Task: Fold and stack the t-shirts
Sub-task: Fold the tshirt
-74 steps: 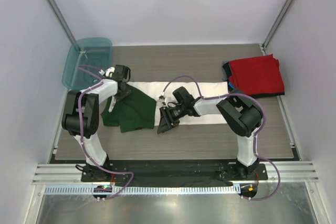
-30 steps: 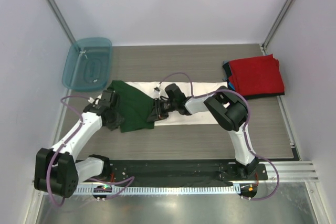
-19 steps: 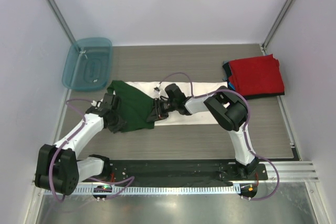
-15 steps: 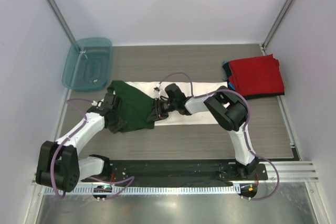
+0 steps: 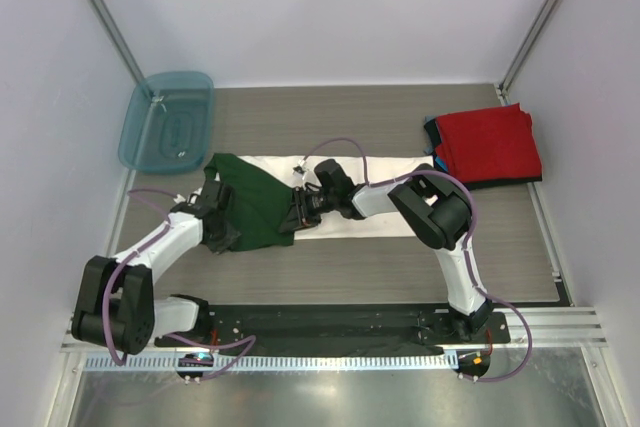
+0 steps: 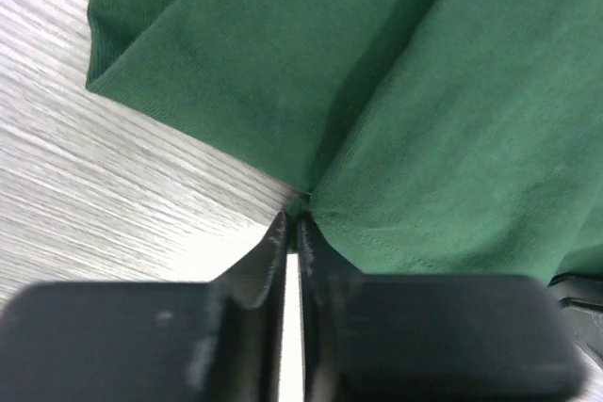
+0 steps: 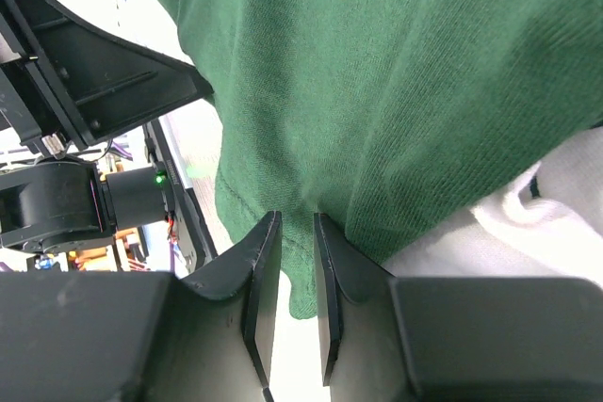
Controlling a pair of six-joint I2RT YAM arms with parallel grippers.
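T-shirt [image 5: 395, 169] spread on the table [image 5: 330, 117], pinched at its green sleeve [image 5: 255, 209] by the left gripper only.
From above, you see the white body lying crosswise mid-table with the green sleeve folded over its left end; your left gripper [image 5: 222, 230] sits at the sleeve's near left edge and your right gripper [image 5: 293, 219] at its right edge, while a folded red shirt [image 5: 488, 142] on darker ones rests at the far right and a teal tub [image 5: 167, 119] at the far left. Your left wrist camera shows the fingers [image 6: 268, 251] all but together, a bit of the sleeve's hem caught at their tips just over bare wood. Your right wrist camera shows the fingers [image 7: 264, 270] a narrow slit apart with the sleeve's hem hanging loose between them, white cloth just to the right.
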